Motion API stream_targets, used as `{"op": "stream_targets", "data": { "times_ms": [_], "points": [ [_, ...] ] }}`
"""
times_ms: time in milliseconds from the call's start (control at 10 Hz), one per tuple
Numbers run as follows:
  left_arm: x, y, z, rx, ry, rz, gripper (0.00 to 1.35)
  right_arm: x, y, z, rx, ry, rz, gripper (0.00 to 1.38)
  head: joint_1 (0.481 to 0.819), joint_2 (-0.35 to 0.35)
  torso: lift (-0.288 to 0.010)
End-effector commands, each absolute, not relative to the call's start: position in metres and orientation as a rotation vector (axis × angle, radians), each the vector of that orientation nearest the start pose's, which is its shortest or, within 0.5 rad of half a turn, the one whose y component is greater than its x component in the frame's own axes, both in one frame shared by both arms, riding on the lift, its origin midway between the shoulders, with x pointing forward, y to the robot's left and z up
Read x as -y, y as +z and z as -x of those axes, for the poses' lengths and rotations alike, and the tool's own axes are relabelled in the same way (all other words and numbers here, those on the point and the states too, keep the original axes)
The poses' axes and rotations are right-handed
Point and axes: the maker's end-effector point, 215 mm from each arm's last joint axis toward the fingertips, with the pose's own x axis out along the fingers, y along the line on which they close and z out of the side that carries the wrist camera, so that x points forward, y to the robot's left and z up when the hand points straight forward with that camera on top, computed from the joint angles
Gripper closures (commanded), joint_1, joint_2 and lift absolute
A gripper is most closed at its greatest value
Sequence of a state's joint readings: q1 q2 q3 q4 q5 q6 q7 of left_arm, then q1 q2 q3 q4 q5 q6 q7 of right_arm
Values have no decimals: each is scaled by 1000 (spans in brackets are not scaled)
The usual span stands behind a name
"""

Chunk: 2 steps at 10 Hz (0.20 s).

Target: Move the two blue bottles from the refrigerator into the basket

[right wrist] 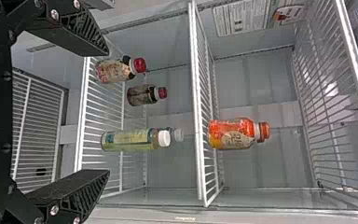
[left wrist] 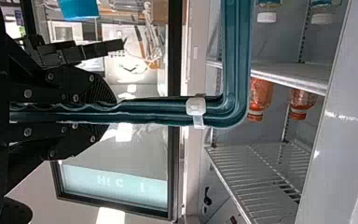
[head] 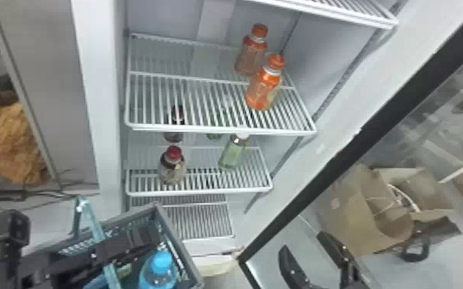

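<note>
One blue bottle (head: pixel 159 271) stands in the grey basket (head: pixel 179 246); near it a light-blue and green item (head: pixel 124 271) is partly covered by the left arm. My left gripper (head: pixel 103 251) is over the basket, at its teal handle (head: pixel 84 209). In the left wrist view the left gripper (left wrist: pixel 107 111) is shut on that handle (left wrist: pixel 158 112). Low at the right, my right gripper (head: pixel 313 259) stands open before the refrigerator. The right wrist view shows the right gripper (right wrist: pixel 107 112) with its fingers wide apart and nothing between them, facing the shelves.
Two orange bottles (head: pixel 263 86) stand on the upper wire shelf (head: pixel 219 130). Dark bottles with red caps (head: pixel 172 165) and green bottles with white caps (head: pixel 232 153) are on the shelf below. The glass door's black frame (head: pixel 365 130) and a cardboard box (head: pixel 357 215) lie to the right.
</note>
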State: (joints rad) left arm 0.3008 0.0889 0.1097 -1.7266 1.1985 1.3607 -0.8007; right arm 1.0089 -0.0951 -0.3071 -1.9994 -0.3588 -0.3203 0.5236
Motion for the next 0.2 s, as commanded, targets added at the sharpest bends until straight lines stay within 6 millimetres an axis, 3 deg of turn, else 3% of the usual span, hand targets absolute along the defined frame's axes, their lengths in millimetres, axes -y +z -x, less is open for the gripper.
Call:
{"op": "stream_targets", "data": {
  "times_ms": [0,100],
  "points": [
    [-14,-351,-274,-832,-1205,1536,1202,306,-407,-246,-188,249,-79,156,695,-350,-10],
    [-14,-351,-274,-832,-1205,1536,1202,305,-408,-245,-191,251,-81,156,695,-350,-10]
  ]
}}
